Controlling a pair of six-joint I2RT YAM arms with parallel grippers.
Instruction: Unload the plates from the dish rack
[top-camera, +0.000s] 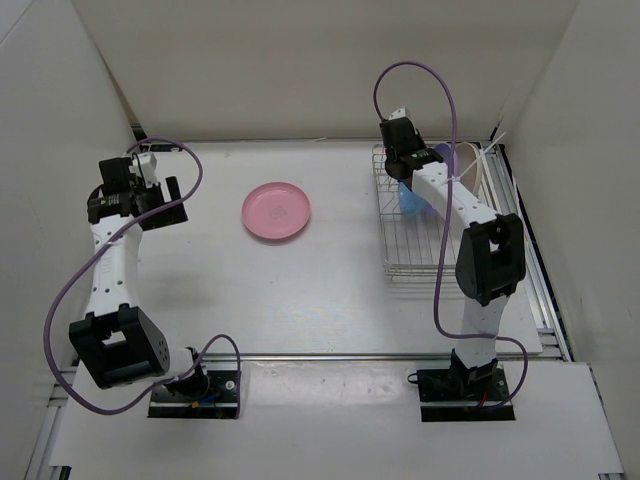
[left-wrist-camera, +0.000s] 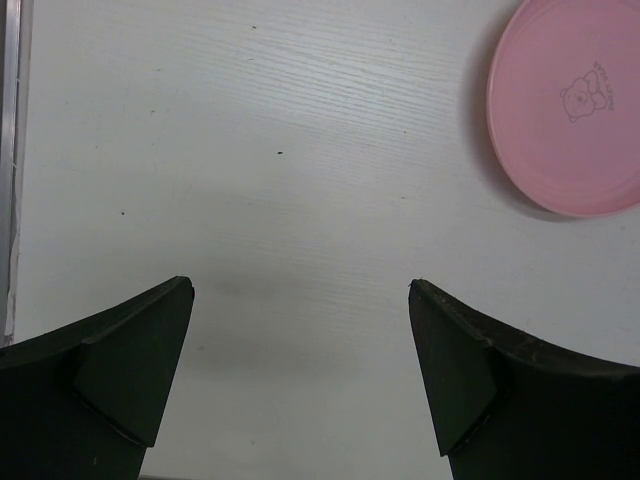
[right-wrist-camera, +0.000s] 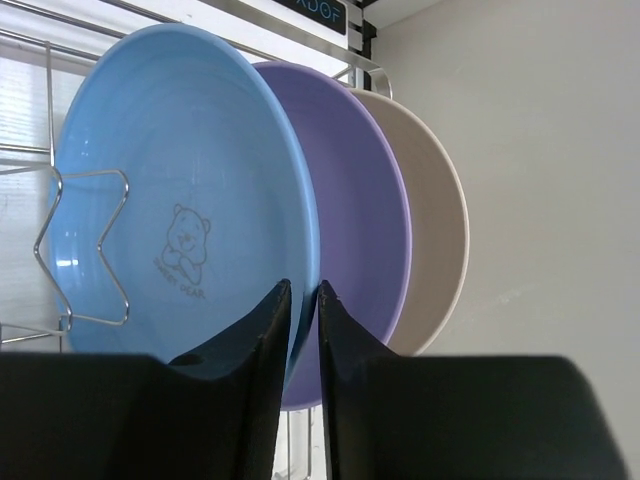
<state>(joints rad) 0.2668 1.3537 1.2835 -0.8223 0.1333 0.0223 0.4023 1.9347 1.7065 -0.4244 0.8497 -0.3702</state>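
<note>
My left gripper (left-wrist-camera: 300, 330) holds its jaws wide over the matte white surface (left-wrist-camera: 250, 150), near one round pink plate (top-camera: 276, 211) lying flat. Three glossy plates stand upright in the wire dish rack (top-camera: 410, 248): blue plate (right-wrist-camera: 180, 200), purple plate (right-wrist-camera: 360, 220), cream plate (right-wrist-camera: 437, 230). My right gripper (right-wrist-camera: 303, 292) has narrow jaws straddling the blue rim; whether they pinch it I cannot tell.

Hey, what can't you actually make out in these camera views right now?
- Right wrist view: the right gripper straddles the blue plate's lower rim and hides it; contact unclear.
- Same view: the purple plate covers most of the cream plate.
- Top view: the right arm hides most of the dish rack's plates.
- Left wrist view: the pink plate is cut by the frame edge.
</note>
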